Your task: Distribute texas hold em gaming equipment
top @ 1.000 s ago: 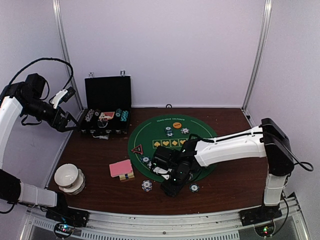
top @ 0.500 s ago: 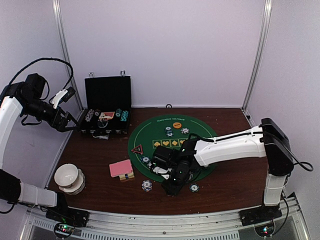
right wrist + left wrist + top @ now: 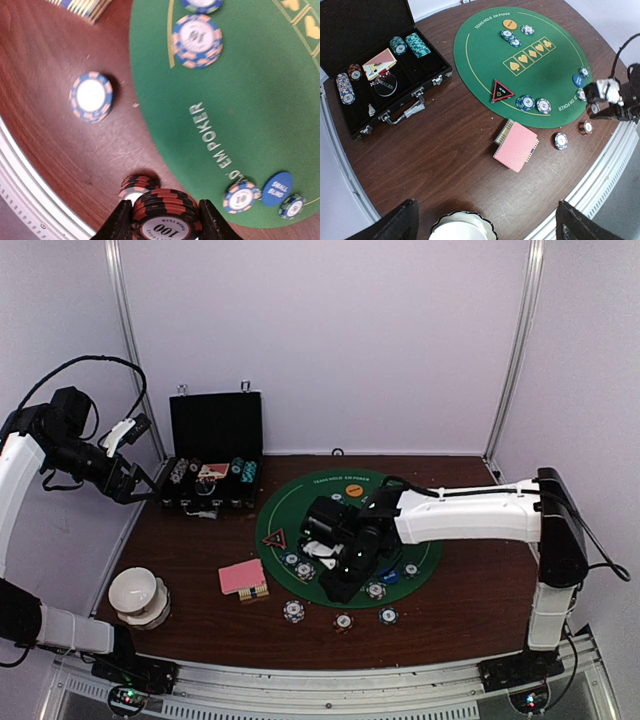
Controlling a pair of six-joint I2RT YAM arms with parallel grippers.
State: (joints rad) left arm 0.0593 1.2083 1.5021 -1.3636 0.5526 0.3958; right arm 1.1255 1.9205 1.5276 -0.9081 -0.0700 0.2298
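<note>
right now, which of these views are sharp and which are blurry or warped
Top external: sharp and evenly lit, no glare. Left wrist: clear but wide-angle, so the table edge bends into a curve. Right wrist: soft overall, the blue-edged chip is smeared, though the 100 on the red-and-black chip stack in the right gripper is readable.

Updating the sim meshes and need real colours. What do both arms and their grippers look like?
The left arm and right arm both have white shells on the long links and black joint housings. A black cable loops above the left arm, and thinner black cabling runs along the right. The left gripper and right gripper are black with a white part near the wrist. Their fingers are plain black. No markings are legible.
</note>
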